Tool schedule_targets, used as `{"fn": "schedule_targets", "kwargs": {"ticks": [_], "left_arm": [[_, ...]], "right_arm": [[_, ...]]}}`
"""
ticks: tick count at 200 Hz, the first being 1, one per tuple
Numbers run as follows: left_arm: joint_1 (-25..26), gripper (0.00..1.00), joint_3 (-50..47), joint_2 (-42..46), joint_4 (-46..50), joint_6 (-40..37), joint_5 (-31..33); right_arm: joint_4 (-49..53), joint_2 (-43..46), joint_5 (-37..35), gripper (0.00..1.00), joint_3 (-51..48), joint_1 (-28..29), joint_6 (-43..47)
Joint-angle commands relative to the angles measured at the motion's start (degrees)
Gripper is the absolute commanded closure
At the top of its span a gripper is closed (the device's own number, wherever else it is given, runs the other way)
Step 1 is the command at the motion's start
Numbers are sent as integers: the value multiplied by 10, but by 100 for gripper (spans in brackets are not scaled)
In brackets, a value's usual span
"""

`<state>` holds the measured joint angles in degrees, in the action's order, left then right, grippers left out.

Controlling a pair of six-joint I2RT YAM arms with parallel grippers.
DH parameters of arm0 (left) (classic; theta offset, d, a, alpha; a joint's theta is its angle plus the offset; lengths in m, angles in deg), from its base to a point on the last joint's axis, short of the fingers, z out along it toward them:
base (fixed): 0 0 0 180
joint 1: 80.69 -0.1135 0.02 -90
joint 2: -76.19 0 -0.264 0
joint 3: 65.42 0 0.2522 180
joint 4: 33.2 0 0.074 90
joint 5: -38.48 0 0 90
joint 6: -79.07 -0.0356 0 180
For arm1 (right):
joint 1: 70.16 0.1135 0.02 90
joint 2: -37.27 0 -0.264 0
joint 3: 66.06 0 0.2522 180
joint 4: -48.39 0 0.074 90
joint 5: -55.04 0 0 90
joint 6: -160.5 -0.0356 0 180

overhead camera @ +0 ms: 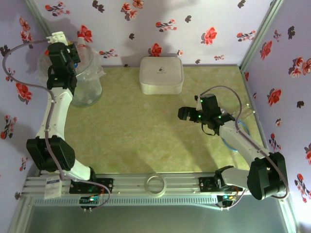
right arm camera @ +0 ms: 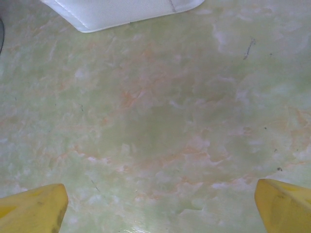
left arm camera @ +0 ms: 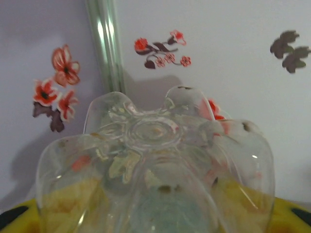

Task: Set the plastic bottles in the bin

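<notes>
My left gripper (overhead camera: pixel 72 52) is closed around 1 clear plastic bottle (left arm camera: pixel 155 165), its ridged base facing my wrist camera between the yellow fingers (left arm camera: pixel 14 218). From above, it hangs over the bin (overhead camera: pixel 90 92) at 10 o'clock on the table (overhead camera: pixel 131 126). My right gripper (overhead camera: pixel 187 114), at 3 o'clock, is spread wide over bare tabletop and holds nothing. A white box (overhead camera: pixel 161 75) sits at 12 o'clock.

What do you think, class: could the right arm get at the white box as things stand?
Probably yes. The right gripper hovers over bare table with its jaws open, and nothing stands between it and the white box just ahead of it.
</notes>
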<state>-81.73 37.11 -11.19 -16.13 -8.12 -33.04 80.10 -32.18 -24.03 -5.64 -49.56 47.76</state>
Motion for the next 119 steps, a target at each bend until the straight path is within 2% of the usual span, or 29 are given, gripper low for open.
{"fn": "schedule_targets", "kwargs": {"ticks": [1,31,53,65,91,119], "left_arm": [[-4,81,-17,1,43,11,-36],[-9,81,-76,13,51,17,-39],[-27,81,-100,18,66,39,-90],[-33,78,-95,11,86,42,-107],[-34,63,-90,6,114,40,-119],[-34,28,-65,19,124,36,-125]], "right_arm": [[11,5,1,1,20,0,5],[10,5,1,1,17,0,3],[7,3,2,1,16,1,0],[6,2,4,1,18,1,-1],[3,0,4,1,16,1,-4],[-1,0,5,1,14,2,-9]]}}
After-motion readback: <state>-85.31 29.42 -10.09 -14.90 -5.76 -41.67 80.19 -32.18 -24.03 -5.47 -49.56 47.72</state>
